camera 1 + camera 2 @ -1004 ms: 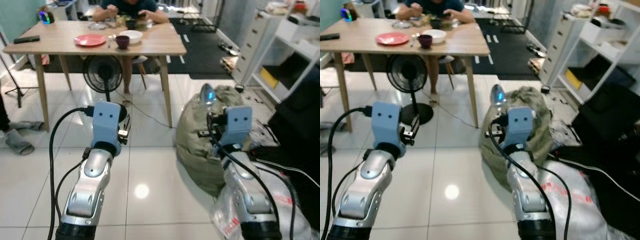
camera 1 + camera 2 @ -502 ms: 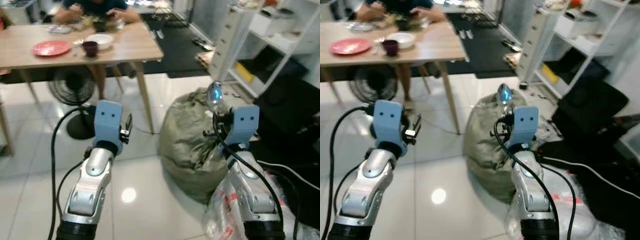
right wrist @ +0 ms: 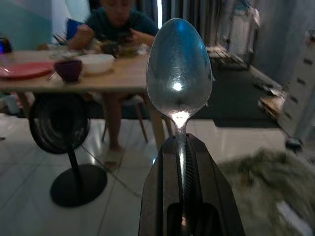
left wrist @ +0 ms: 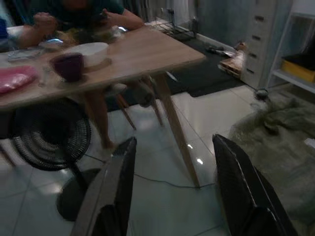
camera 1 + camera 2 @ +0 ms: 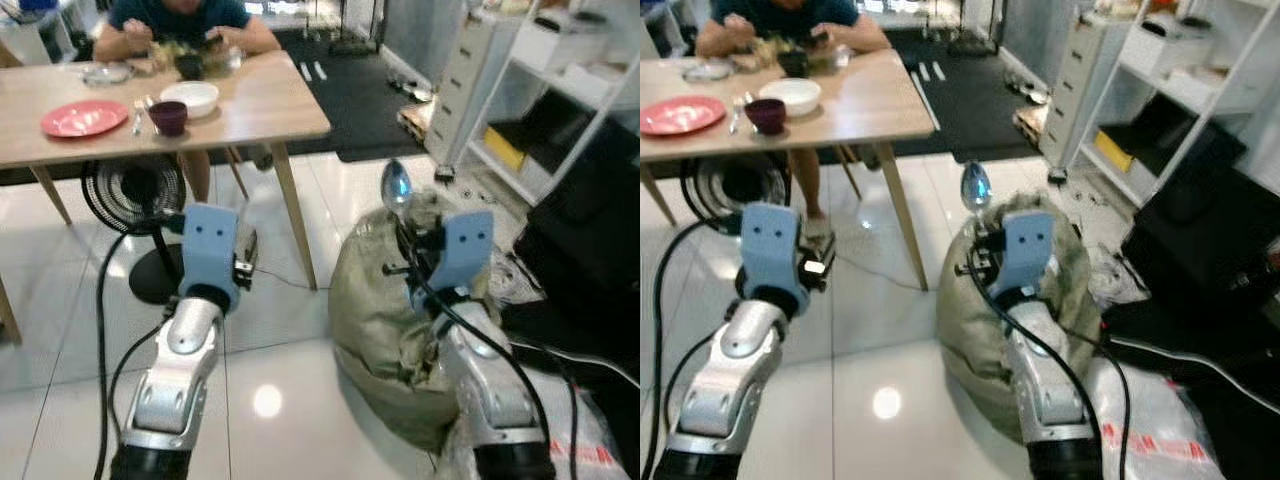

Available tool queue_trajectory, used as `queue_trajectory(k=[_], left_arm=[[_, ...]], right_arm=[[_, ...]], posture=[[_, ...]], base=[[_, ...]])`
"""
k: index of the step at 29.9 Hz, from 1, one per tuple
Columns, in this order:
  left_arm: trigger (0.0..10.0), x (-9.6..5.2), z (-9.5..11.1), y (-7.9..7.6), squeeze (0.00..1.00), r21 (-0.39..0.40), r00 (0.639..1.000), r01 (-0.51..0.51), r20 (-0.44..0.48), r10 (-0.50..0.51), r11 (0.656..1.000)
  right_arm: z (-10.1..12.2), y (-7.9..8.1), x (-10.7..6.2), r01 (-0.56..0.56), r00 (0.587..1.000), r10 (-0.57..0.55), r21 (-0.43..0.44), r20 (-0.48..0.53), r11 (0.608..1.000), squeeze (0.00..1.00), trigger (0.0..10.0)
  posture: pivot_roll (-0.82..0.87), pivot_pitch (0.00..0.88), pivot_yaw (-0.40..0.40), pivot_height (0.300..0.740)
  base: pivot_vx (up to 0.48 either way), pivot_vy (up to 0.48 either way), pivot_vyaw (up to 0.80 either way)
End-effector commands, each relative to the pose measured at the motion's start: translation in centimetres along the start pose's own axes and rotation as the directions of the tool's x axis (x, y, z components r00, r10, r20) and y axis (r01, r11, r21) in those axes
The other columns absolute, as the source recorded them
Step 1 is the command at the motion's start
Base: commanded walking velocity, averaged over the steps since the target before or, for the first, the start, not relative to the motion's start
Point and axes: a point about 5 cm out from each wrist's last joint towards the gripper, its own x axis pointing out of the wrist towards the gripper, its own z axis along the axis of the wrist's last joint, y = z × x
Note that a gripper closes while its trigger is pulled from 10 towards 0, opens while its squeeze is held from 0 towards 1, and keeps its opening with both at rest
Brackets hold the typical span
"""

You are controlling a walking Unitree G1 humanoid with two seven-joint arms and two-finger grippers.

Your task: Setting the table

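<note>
Spoon carried toward the bench.
Right gripper [image 3: 183,196] is clamped on the handle of the spoon [image 5: 395,185], bowl upward; the bench [image 5: 270,110] lies ahead and to the robot's left. Left gripper [image 4: 172,191], nearer it, has fingers apart, empty.

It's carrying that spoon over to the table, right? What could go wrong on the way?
The spoon stands upright, pinched only by its handle in the right gripper, so a jolt might tip it loose. A fan and its cable lie on the floor before the table, likely trip hazards. A person is eating there.
</note>
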Motion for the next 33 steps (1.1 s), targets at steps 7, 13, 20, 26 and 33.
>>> queue_trajectory(k=[7, 13, 20, 26, 33], left_arm=[[10.0, -0.2, -0.5, 0.7, 0.0, 0.018, 1.0, -0.025, -0.017, 0.025, 1.0], [10.0, -0.1, -0.5, 0.7, 0.0, 0.018, 1.0, -0.025, -0.016, 0.025, 1.0], [10.0, -0.1, -0.5, 0.7, 0.0, 0.018, 1.0, -0.025, -0.016, 0.025, 1.0], [10.0, -0.1, -0.5, 0.7, 0.0, 0.018, 1.0, -0.025, -0.016, 0.025, 1.0], [10.0, -0.1, -0.4, 0.7, 0.0, 0.02, 1.0, -0.022, -0.014, 0.023, 1.0]], right_arm=[[0.4, 1.5, 0.2, -0.076, 0.997, 0.075, 0.02, 0.031, 0.997, 0.0, 10.0], [0.3, 1.2, 0.4, -0.054, 0.998, 0.053, 0.024, 0.024, 0.998, 0.0, 10.0], [0.3, 1.2, 0.3, -0.054, 0.998, 0.053, 0.023, 0.024, 0.998, 0.0, 10.0], [0.3, 1.2, 0.3, -0.054, 0.998, 0.053, 0.023, 0.024, 0.998, 0.0, 10.0], [0.1, -0.6, 0.6, 0.086, 0.996, -0.086, -0.021, 0.011, 0.996, 0.0, 10.0]], posture=[[0.04, 0.0, 0.064, 0.74], [0.04, 0.0, 0.061, 0.74], [0.04, 0.0, 0.061, 0.74], [0.04, 0.0, 0.061, 0.74], [0.05, 0.0, 0.062, 0.74]], base=[[0.48, 0.0, 0.8], [0.48, 0.0, 0.22], [0.48, 0.0, 0.0], [0.48, 0.0, 0.0], [0.48, 0.0, 0.0]])
